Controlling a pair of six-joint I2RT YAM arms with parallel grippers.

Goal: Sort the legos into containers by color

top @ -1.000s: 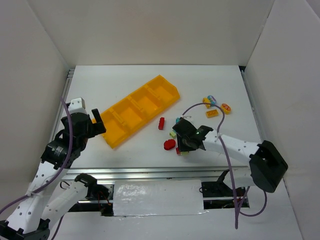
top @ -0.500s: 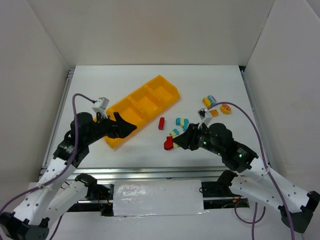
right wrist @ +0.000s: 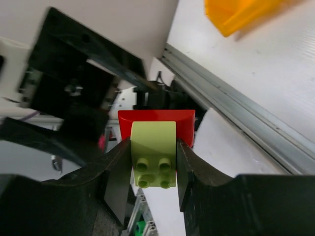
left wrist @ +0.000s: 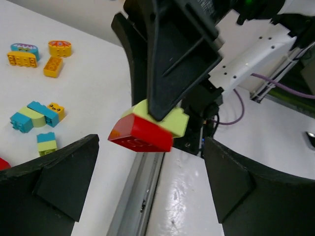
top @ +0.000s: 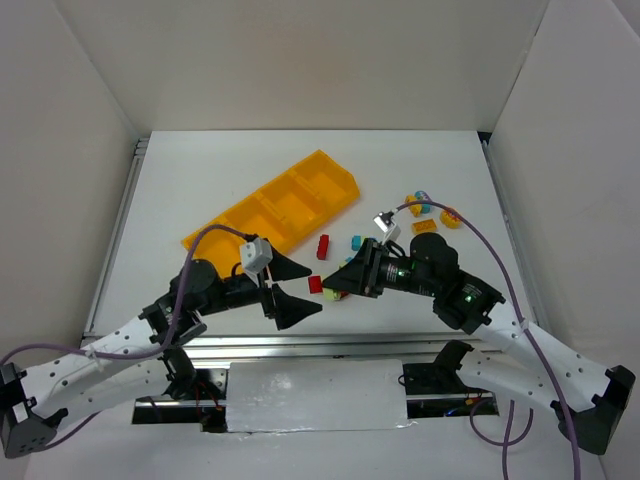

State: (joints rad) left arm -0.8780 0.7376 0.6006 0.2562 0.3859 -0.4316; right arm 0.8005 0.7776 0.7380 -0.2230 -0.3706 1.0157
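the right gripper (right wrist: 153,167) clamps a yellow-green brick (left wrist: 170,118) with a red brick (left wrist: 140,135) stuck on it, up in the air at the mouth of the left gripper (top: 305,289), which gapes wide, apart from the tray (top: 290,205). a mistimed handover could drop the pair, or both colours could land in one compartment.

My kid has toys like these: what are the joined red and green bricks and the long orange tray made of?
The joined red and yellow-green bricks look like hard moulded plastic: smooth, faintly glossy, with crisp studs. The long orange-yellow tray seems plastic too: thin walls, even colour.
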